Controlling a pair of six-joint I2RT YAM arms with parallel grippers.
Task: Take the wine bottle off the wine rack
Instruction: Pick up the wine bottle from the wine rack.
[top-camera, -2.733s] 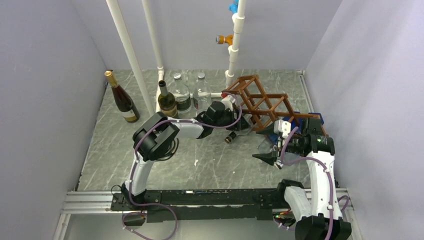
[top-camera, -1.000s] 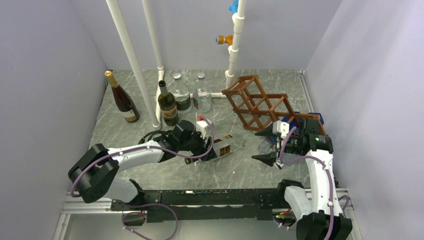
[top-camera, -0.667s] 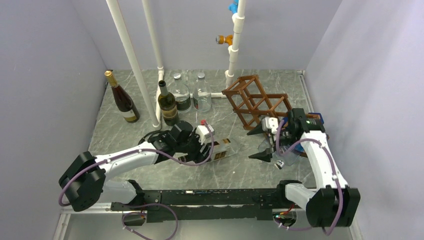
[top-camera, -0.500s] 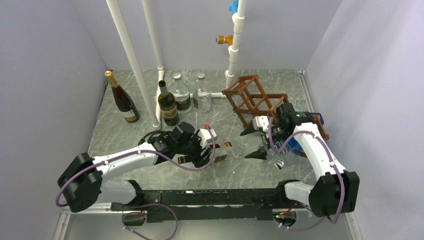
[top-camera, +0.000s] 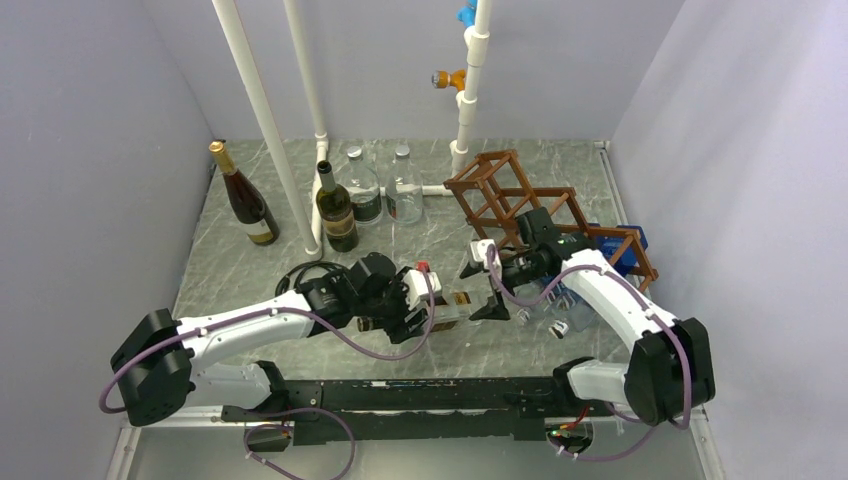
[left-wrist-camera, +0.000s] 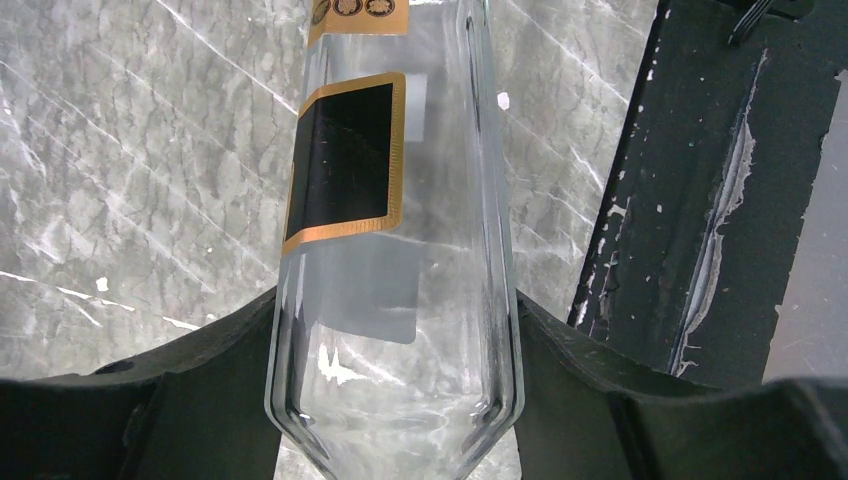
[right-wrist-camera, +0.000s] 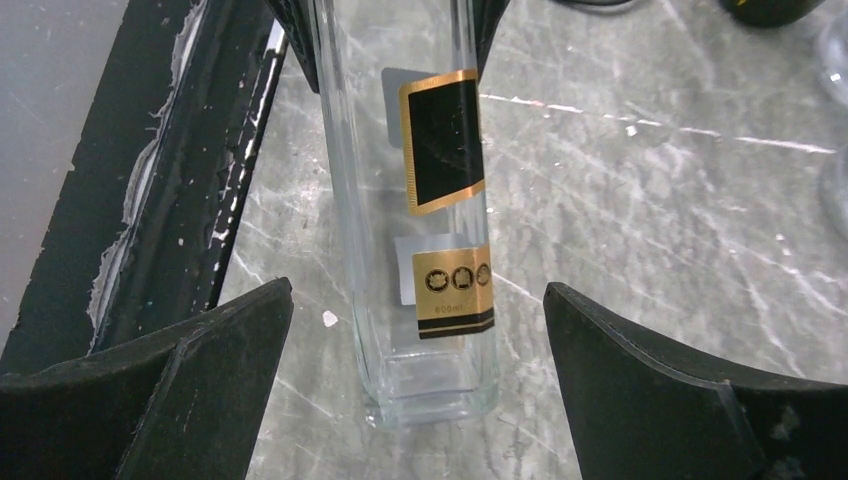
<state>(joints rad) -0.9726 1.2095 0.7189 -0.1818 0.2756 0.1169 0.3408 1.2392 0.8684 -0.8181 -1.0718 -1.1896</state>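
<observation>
Pulled clear of the wine rack (top-camera: 515, 205) at 1 o'clock, the bottle (top-camera: 447, 305) lies clamped in the left gripper (top-camera: 425, 308), while the right gripper (top-camera: 480, 292), wide open and empty, faces its base, probably to steady it.

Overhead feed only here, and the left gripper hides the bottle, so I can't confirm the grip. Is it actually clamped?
Observer: Yes. The left wrist view shows the left gripper shut on the clear bottle, pressing both sides near its shoulder.
Operator: Is the right gripper touching it?
Observer: No. Its wrist view shows the right gripper open, its fingers on either side of the bottle's base with gaps on both sides.
Operator: Same bottle in both?
Observer: Yes, both wrist views show the black, gold-edged label.
</observation>
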